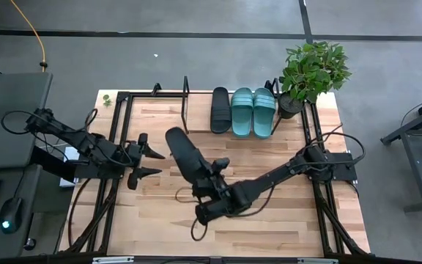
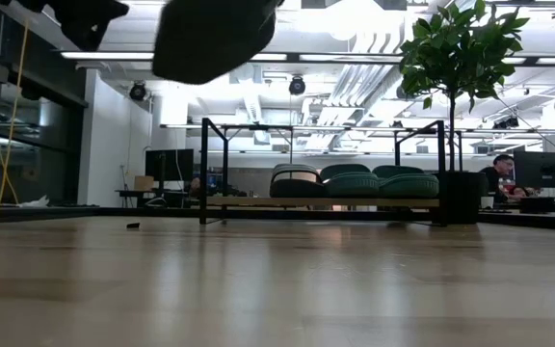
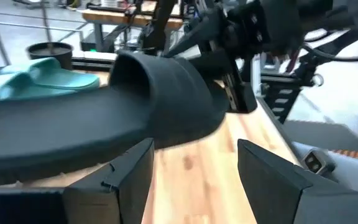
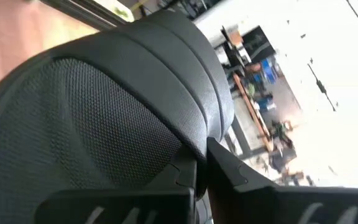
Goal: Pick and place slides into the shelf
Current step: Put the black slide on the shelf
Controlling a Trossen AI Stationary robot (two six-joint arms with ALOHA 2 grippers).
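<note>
Right gripper (image 1: 209, 176): we see it over the middle of the table, jaws clenched on one end of a black slide (image 1: 184, 154); in the right wrist view the fingers (image 4: 229, 165) pinch the slide's ribbed strap (image 4: 135, 81).
Held black slide: we see it lifted clear of the tabletop (image 1: 269, 227); in the low view it hangs near the top edge (image 2: 210, 39), well above the wood.
Left gripper (image 1: 152, 161): we note it at the left side of the table, jaws released and spread, just beside the held slide's free end; we see no contact from above.
Shelf (image 1: 196, 110): at the far edge of the table, light board between black end frames.
Slides on shelf: we count one black slide (image 1: 220, 110) and two teal slides (image 1: 242, 111) (image 1: 263, 111), side by side toward the right end; the left part of the board is bare.
Potted plant (image 1: 312, 70): at the far right corner, just beside the shelf.
</note>
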